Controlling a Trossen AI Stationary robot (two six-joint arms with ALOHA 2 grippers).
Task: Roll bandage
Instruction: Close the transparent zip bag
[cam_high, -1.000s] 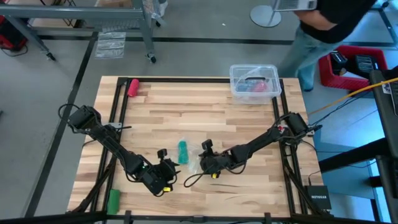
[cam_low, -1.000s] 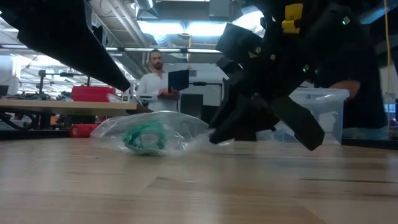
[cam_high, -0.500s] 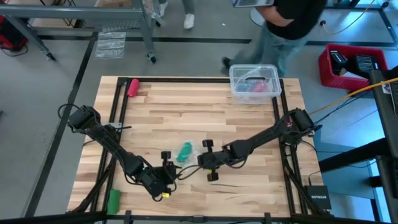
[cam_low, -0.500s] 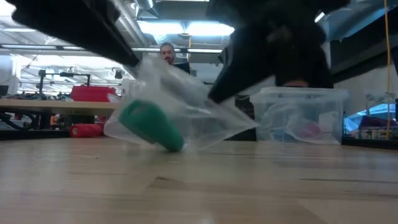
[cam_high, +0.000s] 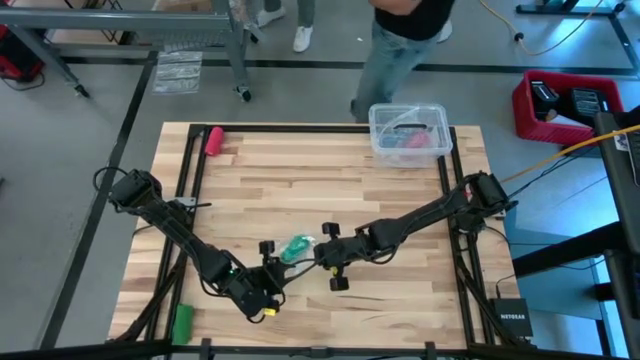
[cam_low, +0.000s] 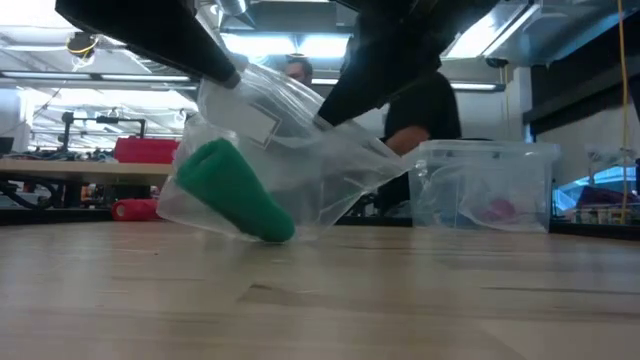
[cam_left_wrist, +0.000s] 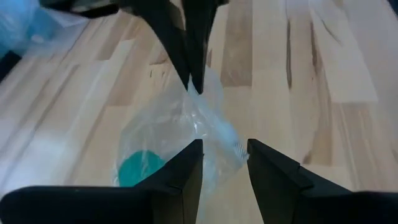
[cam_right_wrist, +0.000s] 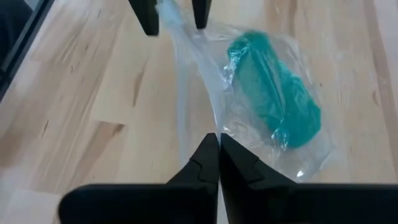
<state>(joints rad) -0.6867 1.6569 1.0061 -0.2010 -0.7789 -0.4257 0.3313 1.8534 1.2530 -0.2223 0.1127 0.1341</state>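
The bandage (cam_right_wrist: 273, 93), a teal-green roll, lies inside a clear plastic bag (cam_low: 310, 170) near the table's middle front. Its low end (cam_low: 270, 232) presses the bag's bottom onto the wood. Both grippers hold the bag up by its upper film, so it stands like a tent. My left gripper (cam_left_wrist: 222, 152) comes from the near left with bunched film between its fingers. My right gripper (cam_right_wrist: 219, 140) comes from the right and is shut on the film. From above, the roll (cam_high: 297, 245) shows between the two gripper tips. My left gripper has the bag's upper corner film (cam_left_wrist: 214, 134) between its two fingers, which keep a small gap filled by the bunched plastic. The fingers slant down from the table's near left. That corner is raised (cam_low: 215, 60), the film slack below it. My right gripper pinches a fold of the bag's film (cam_right_wrist: 208, 121) between its two shut fingers. It slants down from the table's right side. The film runs up to the fingers (cam_low: 335, 110), and the bag's bottom with the roll stays on the table.
A clear lidded bin (cam_high: 408, 133) stands at the far right. A pink-red roll (cam_high: 214, 138) lies at the far left edge and a bright green roll (cam_high: 182, 322) at the near left corner. A person (cam_high: 400, 40) walks beyond the far edge.
Both grippers have risen, the right one more, and have drawn the bag's upper film up with them. The bag, flat on the table before, now stands tented. The bandage inside has tipped onto one end and turned slantwise. The person behind has walked toward the left.
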